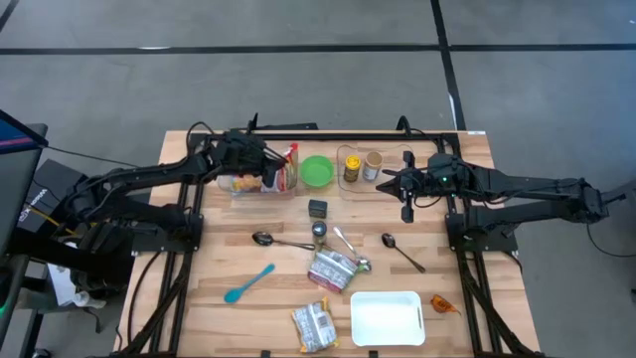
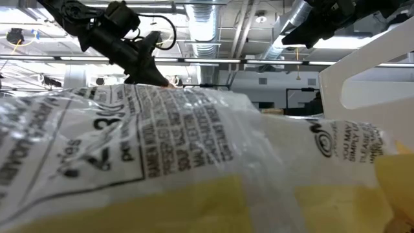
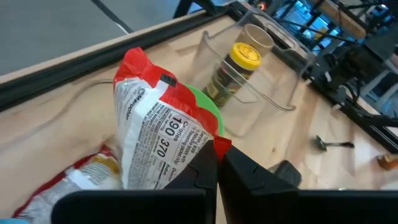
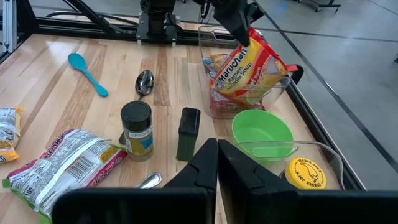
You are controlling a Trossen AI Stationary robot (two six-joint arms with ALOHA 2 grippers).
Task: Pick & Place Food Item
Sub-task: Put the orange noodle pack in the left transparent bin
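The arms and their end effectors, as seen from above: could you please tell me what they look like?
Both are slim, dark, jointed arms of matt black links, mounted on black frames at the table's sides. Thin black cables loop beside the left arm. The left end effector and right end effector each end in two narrow black fingers that taper to wedge-shaped tips. No markings are legible.
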